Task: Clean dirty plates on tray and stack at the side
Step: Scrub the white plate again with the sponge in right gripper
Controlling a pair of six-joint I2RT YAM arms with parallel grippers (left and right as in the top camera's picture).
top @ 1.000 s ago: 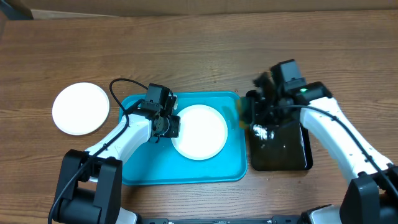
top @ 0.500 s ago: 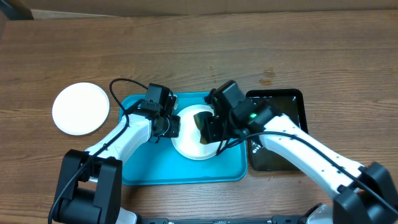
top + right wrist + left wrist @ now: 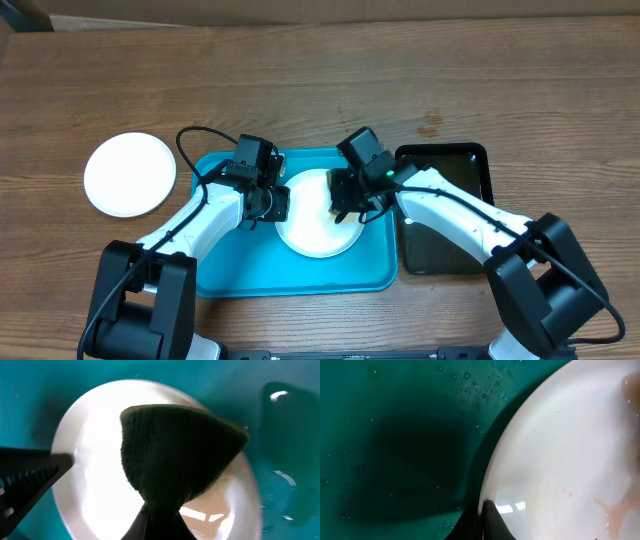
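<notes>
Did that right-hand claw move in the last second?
Yes. The right gripper, clamped on a dark sponge, has swung left from above the black tray to over the white plate on the turquoise tray.

Brown wood-grain table (image 3: 520,70), three things sitting straight on it.

- Blue tray (image 3: 290,280): big, rectangular, rounded corners, low rim. Roughly mid-table, closer to the near edge than the far one.
- Black tray (image 3: 450,258): smaller, glossy, just beside the blue one's right side with long sides parallel. Gap too thin to tell if they touch.
- White plate (image 3: 129,174): round, alone on bare wood toward the left edge, apart from the blue tray's far-left corner.

Small dark stain (image 3: 432,125) on the wood just beyond the black tray's far-left corner.
</notes>
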